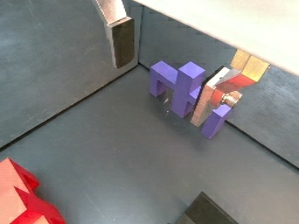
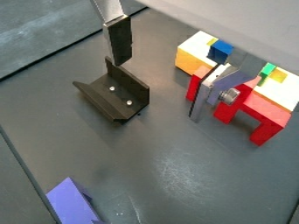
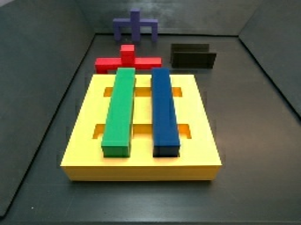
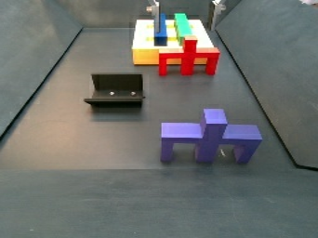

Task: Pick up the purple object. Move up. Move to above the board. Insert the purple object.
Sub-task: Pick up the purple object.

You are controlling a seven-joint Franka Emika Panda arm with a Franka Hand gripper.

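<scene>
While the purple object (image 4: 209,139) rests untouched on the dark floor in the lower centre of a side view, standing on its prongs with the stem pointing up, the pick-up step is judged not yet begun. In a wrist view the same piece (image 1: 181,90) is seen in the upper middle of the frame. The gripper (image 1: 118,37) is visible in the wrist views and one side view, near the top edge, well apart from the piece. Both finger plates are shown wide apart, so the jaws are open; nothing is seen held.

The board (image 3: 83,132) occupies the centre of a side view, with a green bar (image 3: 119,110) and a long dark-blue bar (image 3: 164,107) lying along it. The red cross-shaped block (image 3: 126,61) sits just beyond its far edge, and the fixture (image 4: 117,90) stands at centre left of the other side view.

Risks are judged as follows:
- A grasp taken off centre on the narrow stem may tilt the piece.
- A low transfer may strike the red block or fixture.
- Misalignment over the slots may jam the prongs
</scene>
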